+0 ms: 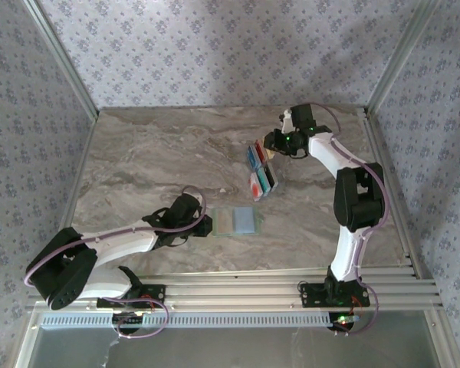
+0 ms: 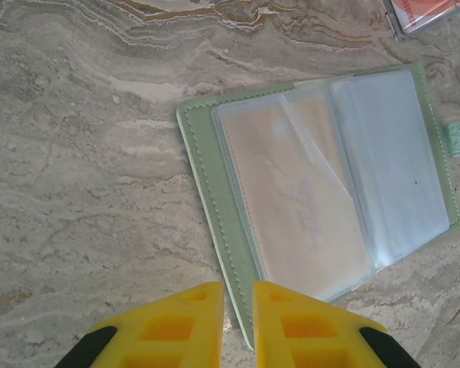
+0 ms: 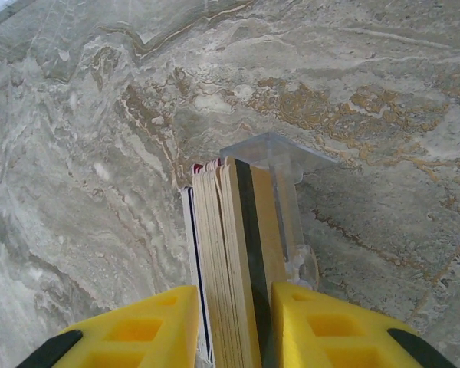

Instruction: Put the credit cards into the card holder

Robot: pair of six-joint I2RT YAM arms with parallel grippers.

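Straddling the credit cards [image 3: 230, 253], right gripper [image 3: 234, 295] hides whether it clamps them; left gripper [image 2: 238, 295] is just short of the card holder [image 2: 314, 184].

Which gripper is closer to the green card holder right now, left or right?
Left. The left gripper sits right at the card holder's near edge. The right gripper is off to the holder's back right, at the stack of credit cards, well apart from the holder.
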